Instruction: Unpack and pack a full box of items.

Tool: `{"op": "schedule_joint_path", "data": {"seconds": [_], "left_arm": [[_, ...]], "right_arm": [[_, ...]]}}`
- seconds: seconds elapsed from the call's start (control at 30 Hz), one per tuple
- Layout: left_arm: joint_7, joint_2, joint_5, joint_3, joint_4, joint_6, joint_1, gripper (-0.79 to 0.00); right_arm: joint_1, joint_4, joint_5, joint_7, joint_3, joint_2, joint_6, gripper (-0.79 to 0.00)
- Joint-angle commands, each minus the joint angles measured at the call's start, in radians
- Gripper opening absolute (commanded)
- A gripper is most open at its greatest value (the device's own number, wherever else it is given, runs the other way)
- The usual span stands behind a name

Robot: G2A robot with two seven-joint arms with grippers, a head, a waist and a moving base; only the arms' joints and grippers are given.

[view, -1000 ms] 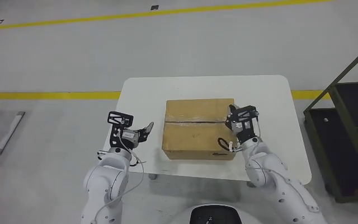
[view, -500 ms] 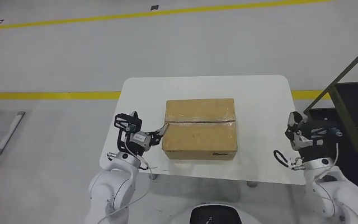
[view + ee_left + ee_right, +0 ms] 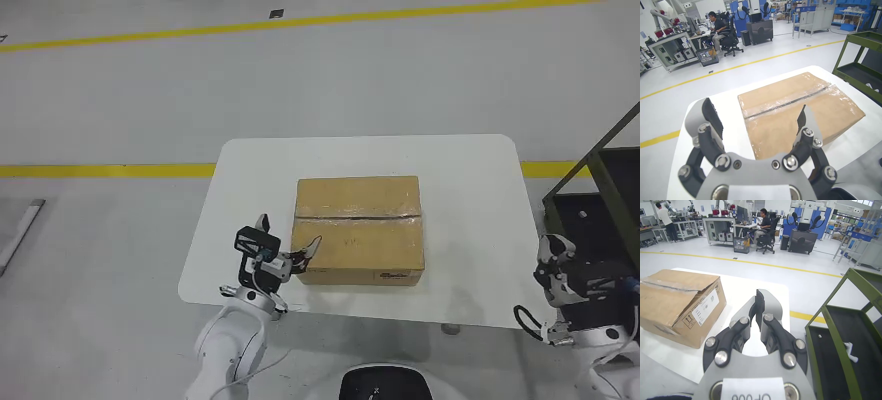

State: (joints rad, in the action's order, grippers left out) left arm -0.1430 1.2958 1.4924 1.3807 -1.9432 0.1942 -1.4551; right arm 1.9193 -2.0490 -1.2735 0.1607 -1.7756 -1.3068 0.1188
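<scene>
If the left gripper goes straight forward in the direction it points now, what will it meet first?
Most likely the cardboard box: the open left gripper faces its near corner, which lies between the fingers. Height is unclear, so one finger may slide over the taped top instead.

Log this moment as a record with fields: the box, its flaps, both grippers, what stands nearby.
box: cardboard box, resting on the white table
flaps: down, clear tape along the middle seam; one flap corner sits slightly raised at the end facing the right arm
left gripper: open, at the box's near corner, one finger against the box top, the other over the table; contact cannot be told
right gripper: shut, empty, apart from the box, by the table edge
nearby: green cart with a small white part on its shelf
</scene>
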Motion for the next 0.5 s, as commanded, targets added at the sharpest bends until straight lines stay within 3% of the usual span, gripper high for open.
{"op": "schedule_joint_path", "data": {"seconds": [0.0,0.07,0.1,0.27,0.47], "left_arm": [[-0.008,0.001,0.018,-0.004,0.005,-0.028,0.009,0.000],[-0.012,0.001,0.025,-0.007,0.004,-0.034,0.011,0.000],[-0.010,0.001,0.022,-0.007,0.005,-0.033,0.010,-0.001],[-0.012,0.001,0.025,-0.007,0.004,-0.034,0.011,0.000],[-0.012,0.001,0.024,-0.007,0.004,-0.034,0.011,-0.001]], "right_arm": [[-0.007,0.011,-0.001,0.003,0.002,0.001,0.015,0.000],[-0.009,0.012,0.000,0.003,0.002,0.001,0.019,0.000],[-0.009,0.013,0.000,0.004,0.002,0.001,0.019,-0.653],[-0.009,0.012,0.000,0.003,0.002,0.001,0.019,-0.325],[-0.009,0.012,0.000,0.003,0.002,0.001,0.019,-0.069]]}}
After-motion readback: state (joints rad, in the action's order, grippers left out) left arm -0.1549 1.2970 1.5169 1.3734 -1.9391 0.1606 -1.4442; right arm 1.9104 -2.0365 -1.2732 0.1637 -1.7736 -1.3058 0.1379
